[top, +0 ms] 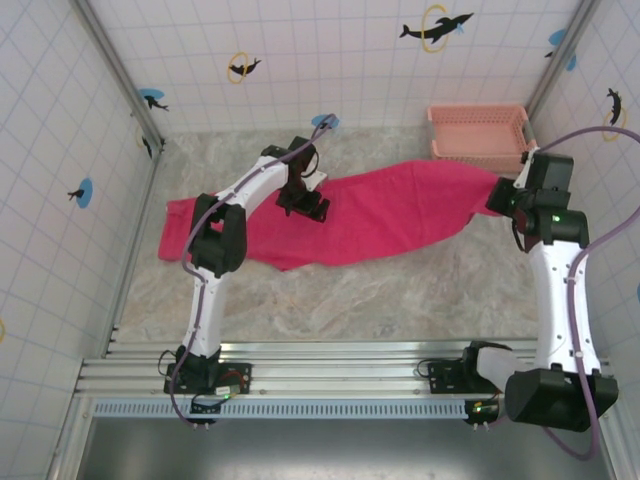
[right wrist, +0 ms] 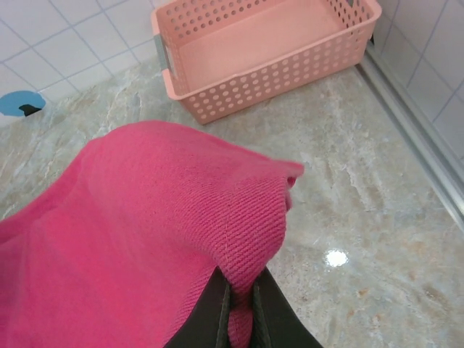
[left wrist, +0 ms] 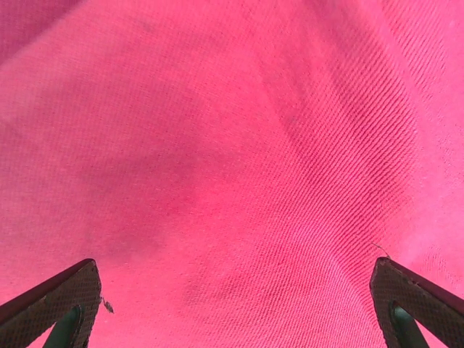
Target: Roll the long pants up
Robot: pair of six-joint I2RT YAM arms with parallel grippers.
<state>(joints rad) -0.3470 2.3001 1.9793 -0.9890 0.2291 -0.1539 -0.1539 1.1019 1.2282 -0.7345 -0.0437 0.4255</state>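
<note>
while left gripper (left wrist: 232, 275) gapes over the long pants (top: 380, 215), right wrist view shows right gripper (right wrist: 241, 290) pinching them.

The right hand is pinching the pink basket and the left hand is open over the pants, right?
No. The right wrist view shows the right gripper pinching the long pants, not the basket. The left gripper is open over the pants, yes.

Magenta long pants (top: 380, 215) lie stretched out, unrolled — right end lifted.
</note>
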